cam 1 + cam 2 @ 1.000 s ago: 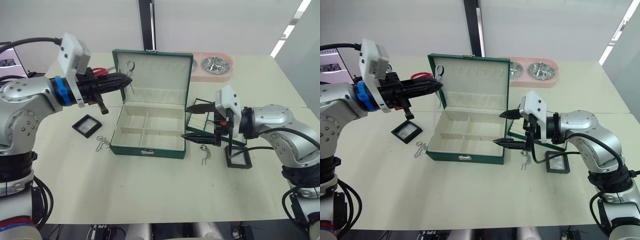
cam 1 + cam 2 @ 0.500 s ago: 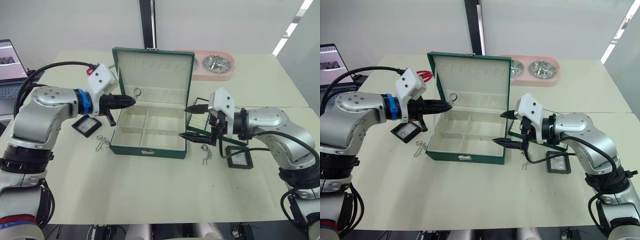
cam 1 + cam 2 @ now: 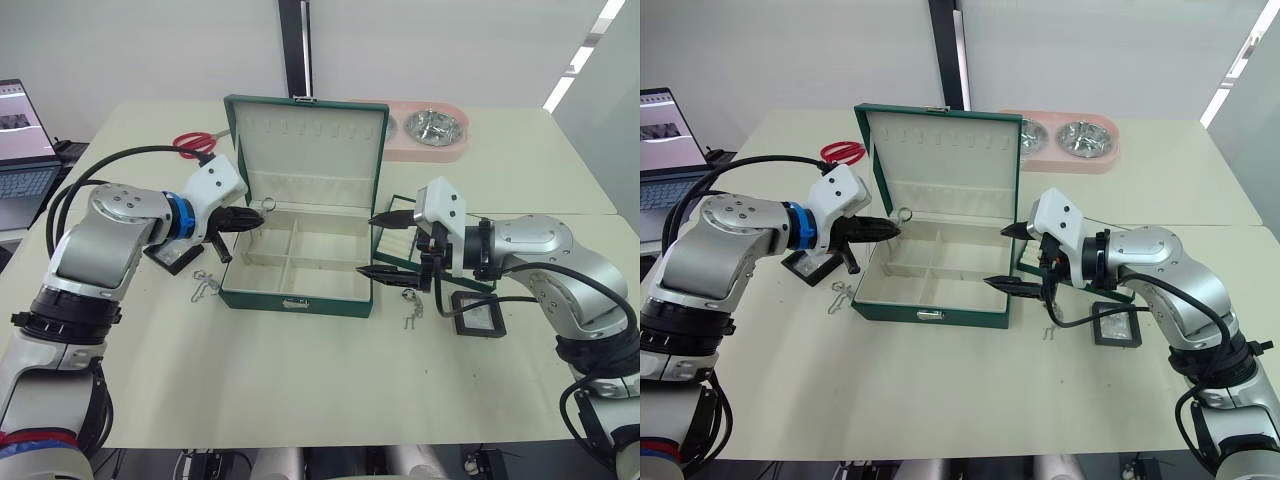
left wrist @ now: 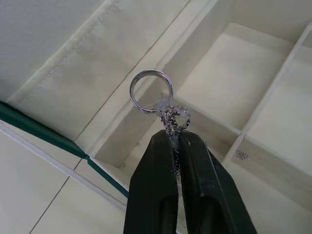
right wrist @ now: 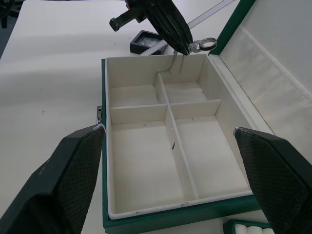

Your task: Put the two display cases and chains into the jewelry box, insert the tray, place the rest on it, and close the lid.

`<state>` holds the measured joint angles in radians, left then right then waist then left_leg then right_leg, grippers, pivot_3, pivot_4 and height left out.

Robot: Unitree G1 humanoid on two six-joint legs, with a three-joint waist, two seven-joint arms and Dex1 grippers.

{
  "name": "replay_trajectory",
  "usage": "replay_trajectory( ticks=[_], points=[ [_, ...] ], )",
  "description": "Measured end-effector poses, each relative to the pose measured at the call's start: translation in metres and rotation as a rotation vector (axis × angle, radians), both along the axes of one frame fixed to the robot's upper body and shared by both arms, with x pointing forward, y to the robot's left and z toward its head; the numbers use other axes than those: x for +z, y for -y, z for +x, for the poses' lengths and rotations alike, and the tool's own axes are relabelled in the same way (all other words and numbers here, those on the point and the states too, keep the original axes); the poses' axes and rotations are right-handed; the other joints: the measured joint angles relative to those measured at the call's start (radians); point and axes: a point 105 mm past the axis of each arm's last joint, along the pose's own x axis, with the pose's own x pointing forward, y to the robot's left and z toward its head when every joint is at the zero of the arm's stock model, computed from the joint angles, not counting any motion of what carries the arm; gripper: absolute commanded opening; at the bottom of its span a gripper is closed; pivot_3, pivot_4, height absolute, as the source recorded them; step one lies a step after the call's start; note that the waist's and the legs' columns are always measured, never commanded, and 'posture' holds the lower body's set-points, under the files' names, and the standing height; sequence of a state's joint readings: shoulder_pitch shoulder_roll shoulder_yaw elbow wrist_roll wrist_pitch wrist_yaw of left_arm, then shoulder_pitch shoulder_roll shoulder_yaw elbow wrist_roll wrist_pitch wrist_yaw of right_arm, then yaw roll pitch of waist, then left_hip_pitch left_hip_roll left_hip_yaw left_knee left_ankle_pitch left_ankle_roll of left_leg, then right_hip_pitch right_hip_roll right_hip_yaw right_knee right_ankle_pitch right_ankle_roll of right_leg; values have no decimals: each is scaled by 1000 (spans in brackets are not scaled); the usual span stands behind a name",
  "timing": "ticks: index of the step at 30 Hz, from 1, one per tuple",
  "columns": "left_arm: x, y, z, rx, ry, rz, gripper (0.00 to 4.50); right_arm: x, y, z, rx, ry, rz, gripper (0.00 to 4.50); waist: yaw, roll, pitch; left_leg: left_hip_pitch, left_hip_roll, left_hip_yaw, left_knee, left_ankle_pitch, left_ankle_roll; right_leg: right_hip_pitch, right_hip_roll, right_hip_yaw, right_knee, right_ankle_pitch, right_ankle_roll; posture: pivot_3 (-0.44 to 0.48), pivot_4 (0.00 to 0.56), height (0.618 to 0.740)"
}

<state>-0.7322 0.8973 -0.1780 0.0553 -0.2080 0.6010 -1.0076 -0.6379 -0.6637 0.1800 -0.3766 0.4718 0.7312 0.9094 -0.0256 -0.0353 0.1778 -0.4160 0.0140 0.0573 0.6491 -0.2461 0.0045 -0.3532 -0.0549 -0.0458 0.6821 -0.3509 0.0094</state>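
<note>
Left hand (image 4: 176, 139), chain (image 4: 168, 114) pinched, seemingly over jewelry box (image 3: 296, 297).

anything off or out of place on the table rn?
Nothing damaged or spilled. Red-handled scissors and a pink tray with two steel bowls sit behind the open dark green jewelry box; neither is jewelry.

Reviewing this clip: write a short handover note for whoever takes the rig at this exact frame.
Left end effector: shut on a chain, held over the open jewelry box at its rear left compartment.
Right end effector: open, empty, at the box's right side.
Lid: up.
On the table: one display case and a chain left of the box; the other display case, a chain and the tray right of it.
Done: nothing visibly lies in the box.
Left: drop this chain, load cases and chains, insert tray, close lid.
</note>
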Motion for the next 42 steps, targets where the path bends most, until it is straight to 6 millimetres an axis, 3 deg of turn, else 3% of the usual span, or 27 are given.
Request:
replay_trajectory(
  ticks=[15, 20, 25, 28, 36, 42],
  points=[
    [-2, 3, 5, -8, 3, 12, 4455, 0, 0, 1, -8, 3, 2, 4500, 0, 0, 0, 0, 0, -1, 4, 0, 0, 0, 0, 0, 3, 0, 0, 0, 150, 740],
    [5, 7, 0, -37, -11, -43, 4455, -1, 0, 2, -16, 10, -12, 4500, 0, 0, 0, -1, 0, -1, 12, 0, 1, 0, 0, 0, 9, 0, 0, 0, 150, 740],
    [32, 12, -12, -83, 41, -145, 4455, -1, 1, 3, -23, 19, -15, 4500, -1, 0, 0, -1, 0, -2, 13, 0, 1, 0, 0, 0, 12, 0, 0, 0, 150, 740],
    [39, 3, -23, -80, 35, -204, 4455, 0, 2, 3, -25, 32, -15, 4500, -4, 0, 0, -1, 0, -2, 13, 0, 1, -1, 0, 0, 13, 0, 0, 0, 150, 740],
    [38, -59, -42, 79, 129, -259, 4455, 7, 33, -2, -83, 92, -27, 4500, 0, 0, 0, -1, 0, -2, 13, -1, 1, 0, 0, 0, 12, 0, 0, 0, 150, 740],
    [-9, -123, -69, 284, 102, -216, 4455, -2, 84, -9, -187, 110, -105, 4500, 0, 0, 0, 0, 1, -2, 12, -3, 5, 0, -1, 0, 12, 0, 0, 0, 150, 740]
  ],
)
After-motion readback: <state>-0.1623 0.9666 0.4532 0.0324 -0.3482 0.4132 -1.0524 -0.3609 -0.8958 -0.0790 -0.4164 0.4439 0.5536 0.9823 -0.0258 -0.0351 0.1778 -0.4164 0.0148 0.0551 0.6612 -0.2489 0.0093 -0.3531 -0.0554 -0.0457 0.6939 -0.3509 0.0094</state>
